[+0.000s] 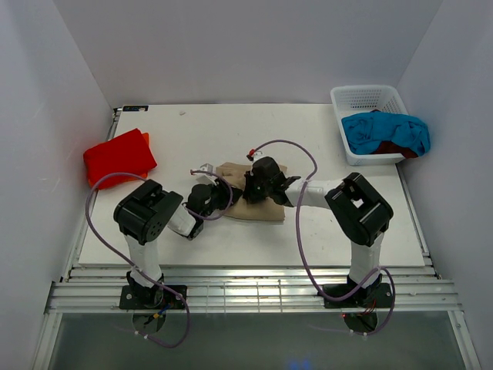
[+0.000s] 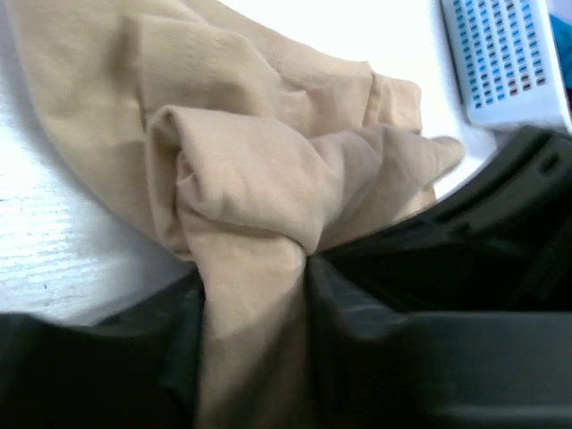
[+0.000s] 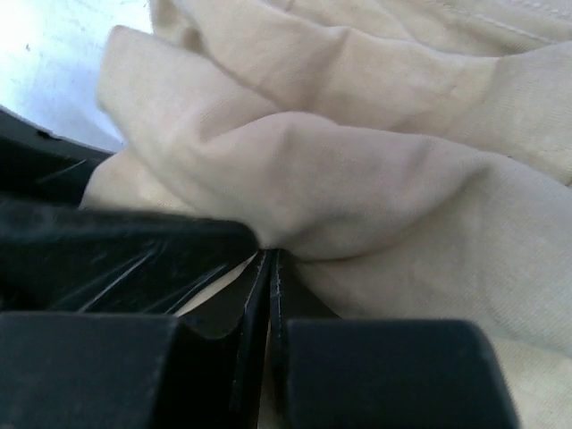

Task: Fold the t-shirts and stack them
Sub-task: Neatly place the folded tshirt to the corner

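Four t-shirts are showing plainly: one tan t-shirt (image 1: 258, 211) is lying at the middle of the one tabletop (image 1: 231, 127), one red t-shirt (image 1: 119, 156) is sitting at the far left, and one turquoise t-shirt (image 1: 384, 129) and one dark red t-shirt (image 1: 389, 148) are sharing the one white basket (image 1: 368, 96) at the far right. One sliver of orange cloth (image 1: 145, 138) is peeking from under the red one. Two arms are reaching in, the left arm (image 1: 146, 212) and the right arm (image 1: 358, 204).

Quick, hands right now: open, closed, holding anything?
Left hand: closed on a bunched fold of the tan t-shirt.
Right hand: closed, pinching a fold of the same shirt.
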